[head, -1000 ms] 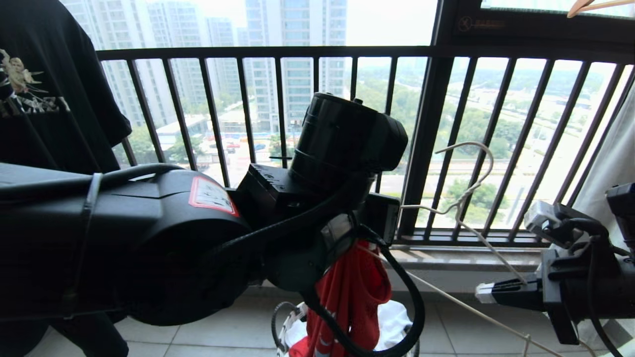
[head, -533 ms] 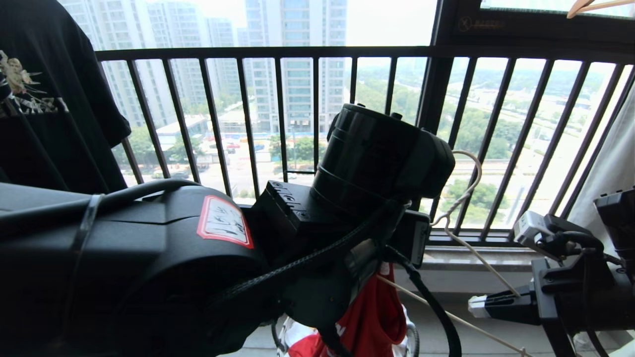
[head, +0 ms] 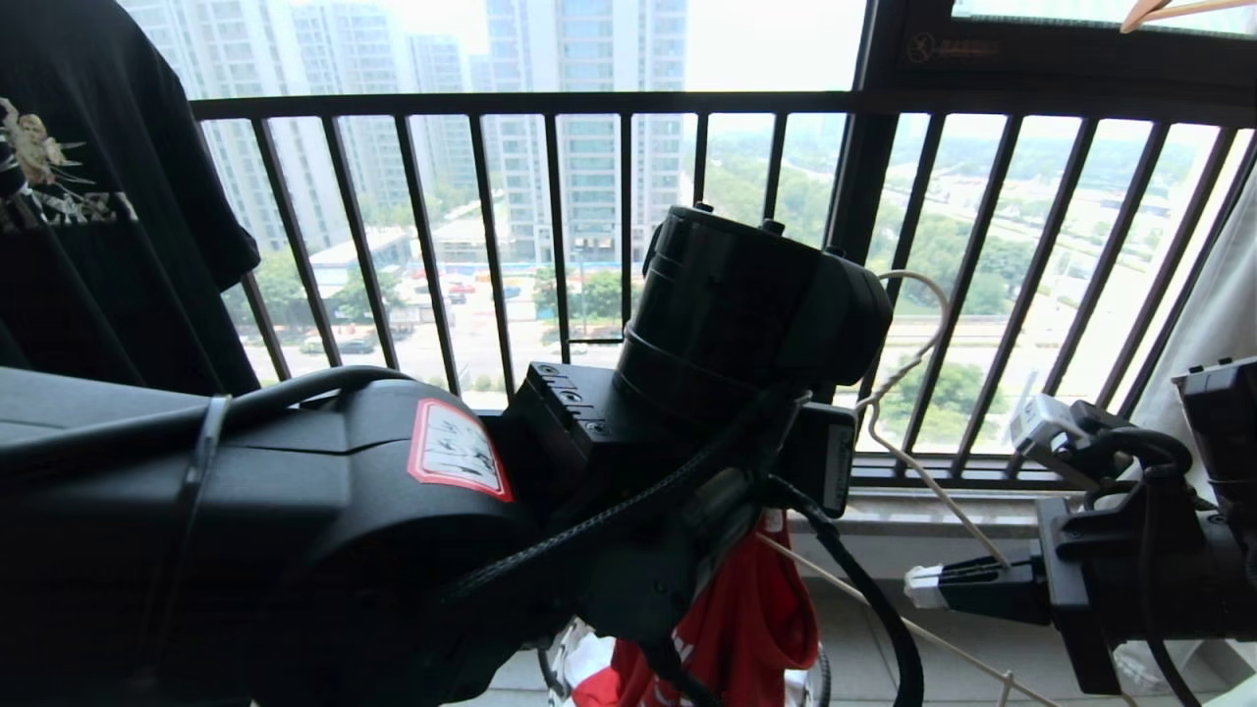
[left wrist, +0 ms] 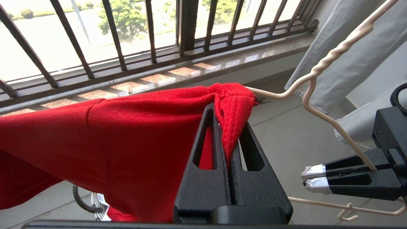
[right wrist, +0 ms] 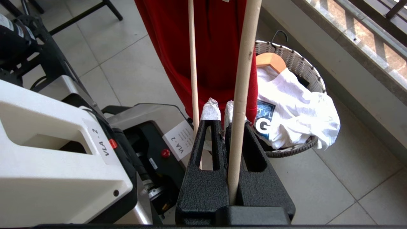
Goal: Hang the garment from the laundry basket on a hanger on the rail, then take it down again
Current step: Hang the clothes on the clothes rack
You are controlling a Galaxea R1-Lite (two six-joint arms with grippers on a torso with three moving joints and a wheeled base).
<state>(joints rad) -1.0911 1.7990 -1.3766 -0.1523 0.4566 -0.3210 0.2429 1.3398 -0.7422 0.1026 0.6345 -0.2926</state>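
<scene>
Two end effectors share the work here, and between them hangs the red garment (left wrist: 95, 140). It is lifted clear of the laundry basket (right wrist: 305, 73), which stands on the tiled floor (right wrist: 349, 178) below, near the foot of the window wall. The left end effector (left wrist: 227, 127) has its fingers pressed together on the ribbed collar edge of the garment, the cloth pinched between them. One arm of the pale wire hanger (left wrist: 321, 63) runs into that same collar opening, so the red fabric sits over the hanger's end just beside the pinch. The rest of the shirt drapes downward from there toward the basket.

The right end effector (left wrist: 313, 178), its fingertips wrapped in white tape, is clamped on the hanger's other sloping wire, well away from the neck. The lower bar of the hanger, with a small notch hook, passes just below it. In the head view the hanger's long twisted hook (head: 928, 324) stands in front of the black window railing (head: 550, 103), hooked on nothing.

Inside the basket lie a white garment with a blue graphic (right wrist: 292, 111) and a wooden hanger (right wrist: 270, 60). A black printed T-shirt (head: 88, 196) hangs at the robot's left, and pale grey cloth (left wrist: 359, 54) hangs at its right near the railing's end.
</scene>
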